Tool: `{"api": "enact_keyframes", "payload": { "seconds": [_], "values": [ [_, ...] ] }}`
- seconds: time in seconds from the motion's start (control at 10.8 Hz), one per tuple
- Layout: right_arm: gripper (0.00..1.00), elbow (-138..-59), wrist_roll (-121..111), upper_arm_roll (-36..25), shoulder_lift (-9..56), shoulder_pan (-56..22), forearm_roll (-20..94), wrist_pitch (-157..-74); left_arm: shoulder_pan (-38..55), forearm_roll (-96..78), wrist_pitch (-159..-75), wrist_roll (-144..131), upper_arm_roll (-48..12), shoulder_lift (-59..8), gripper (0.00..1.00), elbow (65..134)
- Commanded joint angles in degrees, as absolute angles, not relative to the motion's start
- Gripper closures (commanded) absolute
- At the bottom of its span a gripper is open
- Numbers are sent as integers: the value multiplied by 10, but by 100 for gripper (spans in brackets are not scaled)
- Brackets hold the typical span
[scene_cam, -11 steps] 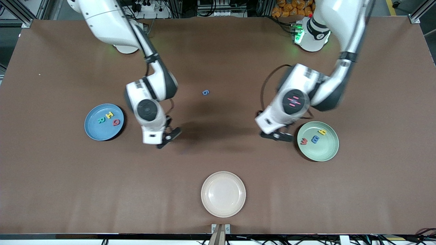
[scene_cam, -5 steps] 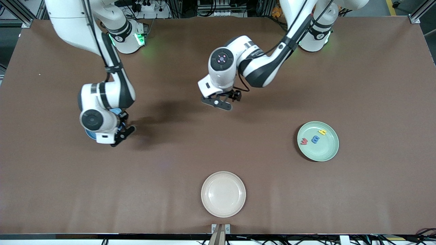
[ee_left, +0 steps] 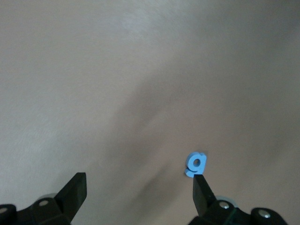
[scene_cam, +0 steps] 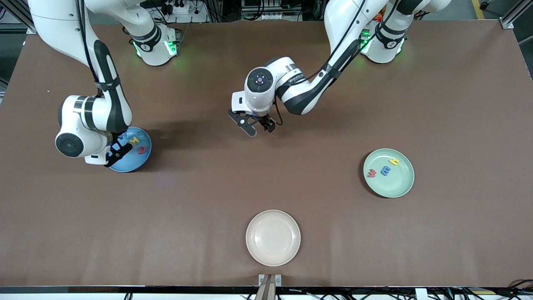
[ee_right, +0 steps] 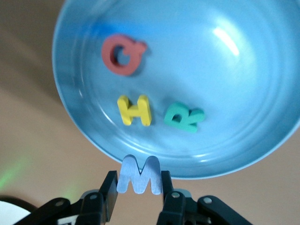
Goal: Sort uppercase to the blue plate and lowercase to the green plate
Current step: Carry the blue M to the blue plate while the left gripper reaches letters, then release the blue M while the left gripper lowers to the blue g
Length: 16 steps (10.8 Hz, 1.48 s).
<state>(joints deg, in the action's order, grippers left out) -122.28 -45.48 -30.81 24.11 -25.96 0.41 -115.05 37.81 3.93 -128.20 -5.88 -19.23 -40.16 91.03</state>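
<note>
While over blue plate (ee_right: pixel 243 93), gripping W (ee_right: pixel 138 176) in right pincer (ee_right: pixel 137 190).
Lower gently, drop beside H (ee_right: pixel 134 110); left pincer (ee_left: pixel 138 187) open above g (ee_left: pixel 195 164).

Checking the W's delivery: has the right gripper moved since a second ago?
Yes. The right gripper, shut on the W, went from mid-table toward the right arm's end and now hangs over the blue plate.

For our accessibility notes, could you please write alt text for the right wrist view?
The right gripper holds a pale blue W between its fingers, over the rim of the blue plate. In the plate lie a red Q, a yellow H and a teal-green R, apart from one another, with the brown table around it.
</note>
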Motion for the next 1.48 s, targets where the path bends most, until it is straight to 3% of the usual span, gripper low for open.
{"api": "enact_keyframes", "payload": {
  "seconds": [0.0, 0.18, 0.37, 0.55, 0.92, 1.39],
  "values": [
    [58, -1254, -456, -306, 233, -258, 1, -1181, 398, 54, -1282, -30, -196, -409, 0, 903],
    [31, -1254, -443, -305, 242, -258, 2, -1186, 413, 87, -1284, -46, -196, -416, 0, 904],
    [20, -1252, -425, -305, 241, -258, 3, -1187, 431, 128, -1284, -100, -197, -419, 0, 903],
    [20, -1240, -397, -304, 230, -258, 3, -1178, 433, 160, -1285, -116, -197, -430, 0, 902],
    [18, -1146, -309, -291, 195, -250, 3, -1072, 444, 163, -1309, -119, -197, -449, 3, 902],
    [2, -956, -192, -214, 150, -163, 3, -928, 449, 178, -1310, -131, -197, -457, 6, 903]
  ]
}}
